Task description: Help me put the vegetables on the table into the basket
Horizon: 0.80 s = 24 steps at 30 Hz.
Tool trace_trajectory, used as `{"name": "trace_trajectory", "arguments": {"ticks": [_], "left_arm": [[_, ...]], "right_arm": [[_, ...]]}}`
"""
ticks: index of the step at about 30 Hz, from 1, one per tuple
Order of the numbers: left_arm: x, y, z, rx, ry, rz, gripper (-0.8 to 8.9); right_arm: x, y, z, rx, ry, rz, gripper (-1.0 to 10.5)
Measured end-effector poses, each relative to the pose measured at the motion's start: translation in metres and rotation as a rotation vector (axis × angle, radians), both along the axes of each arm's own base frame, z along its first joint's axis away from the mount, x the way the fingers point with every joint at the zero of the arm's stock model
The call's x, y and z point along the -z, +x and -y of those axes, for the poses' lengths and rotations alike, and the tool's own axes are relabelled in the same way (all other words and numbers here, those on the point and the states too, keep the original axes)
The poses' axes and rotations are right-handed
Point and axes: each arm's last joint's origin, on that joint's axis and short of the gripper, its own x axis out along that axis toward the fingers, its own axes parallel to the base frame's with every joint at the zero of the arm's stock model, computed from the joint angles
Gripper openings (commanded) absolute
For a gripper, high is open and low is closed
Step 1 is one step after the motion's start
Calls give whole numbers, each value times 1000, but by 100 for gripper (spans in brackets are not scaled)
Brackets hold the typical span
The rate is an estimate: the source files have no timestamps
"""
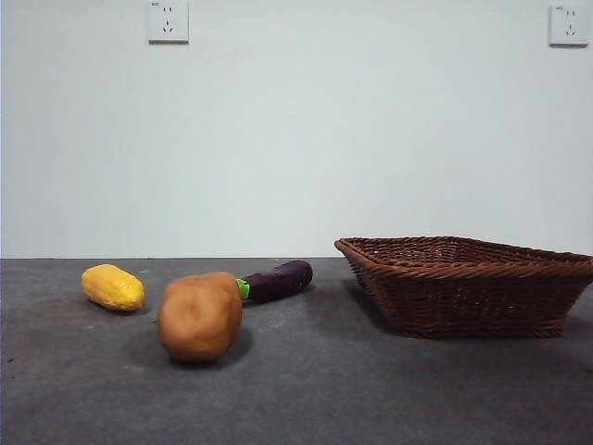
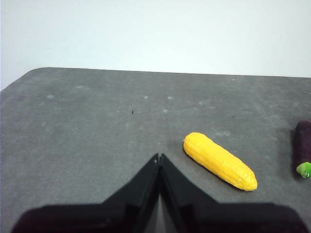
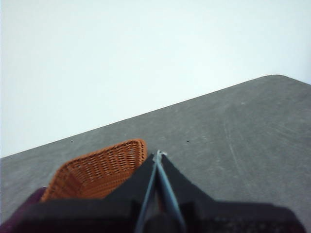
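On the dark grey table lie three vegetables. The yellow ridged oblong is at the left; it also shows in the left wrist view. The orange-brown potato-like lump is nearest the camera. The dark purple eggplant with a green cap lies behind it; its cap end shows in the left wrist view. The brown wicker basket stands empty at the right and shows in the right wrist view. My left gripper is shut and empty, raised well above the table. My right gripper is shut and empty, raised well above the table, away from the basket. Neither arm shows in the front view.
A pale wall stands behind the table with two white sockets. The table's rounded far corners show in the wrist views.
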Motion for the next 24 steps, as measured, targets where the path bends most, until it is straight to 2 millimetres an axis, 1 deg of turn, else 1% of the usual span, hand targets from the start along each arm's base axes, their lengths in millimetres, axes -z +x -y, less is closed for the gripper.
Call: {"name": "trace_trajectory", "arguments": {"ticks": [5, 8, 12, 15, 17, 20, 22, 24], "left_arm": [[-30, 10, 0, 4, 0, -51, -4], [-48, 17, 0, 4, 0, -99, -4], [-67, 29, 0, 4, 1, -196, -4], [-75, 38, 1, 5, 2, -277, -4], [-76, 43, 1, 11, 0, -350, -4], [-67, 52, 2, 56, -19, -532, -4], [-57, 58, 4, 95, -40, -624, -4], [-51, 64, 5, 137, -64, -664, -4]], "right_arm": [[-18, 8, -2, -75, 61, -103, -2], [-27, 15, -4, -144, 87, -216, -1], [-35, 26, -5, -202, 130, -432, 1], [-37, 33, -5, -199, 161, -602, 1], [-37, 36, -5, -189, 188, -703, 1], [-38, 45, -5, -175, 254, -809, 2], [-39, 53, -6, -240, 293, -840, 5], [-43, 67, -7, -299, 307, -870, 27]]}}
